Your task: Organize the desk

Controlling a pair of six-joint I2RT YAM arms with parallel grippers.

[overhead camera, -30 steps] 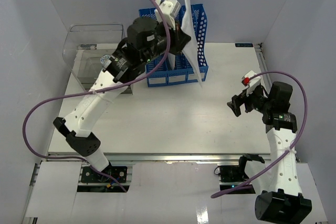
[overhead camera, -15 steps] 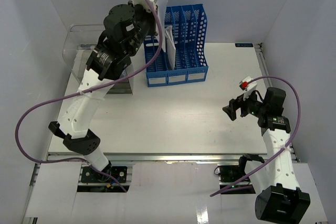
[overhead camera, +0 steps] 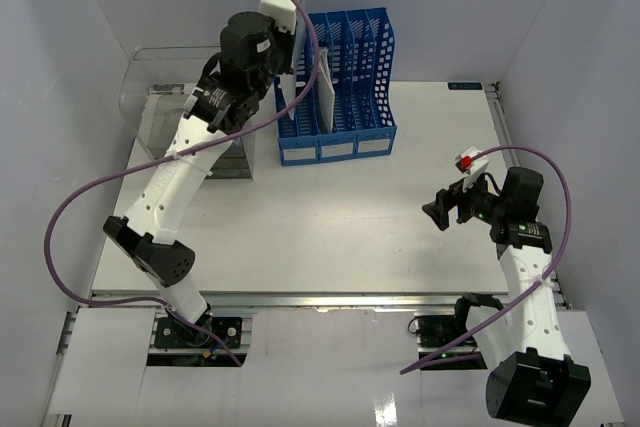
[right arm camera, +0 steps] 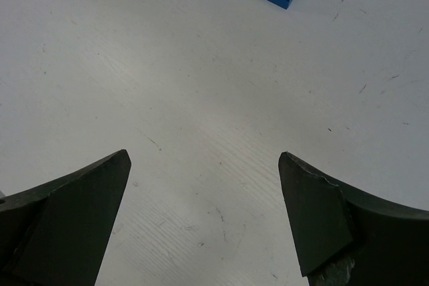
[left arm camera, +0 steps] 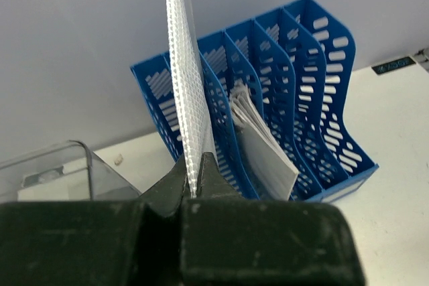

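Left wrist view: pinching a white mesh folder point(left arm camera: 181, 65) upright with the left gripper point(left arm camera: 194, 165) over the blue file rack point(left arm camera: 301, 98) at the back of the desk point(left arm camera: 395, 199). Idling wide, empty, with the right gripper point(right arm camera: 204, 159). Could snag a divider if lowered crooked.

— What is rising behind the left pincer point(left arm camera: 194, 169)?
— A plain pale grey back wall point(left arm camera: 80, 18) is standing there, beyond its tips.
— And out to the sides?
— A left wall point(overhead camera: 50, 97) is standing off to its left, and a right wall point(overhead camera: 590, 57) is running past the right pincer point(overhead camera: 438, 210). Soft light is washing over all three.
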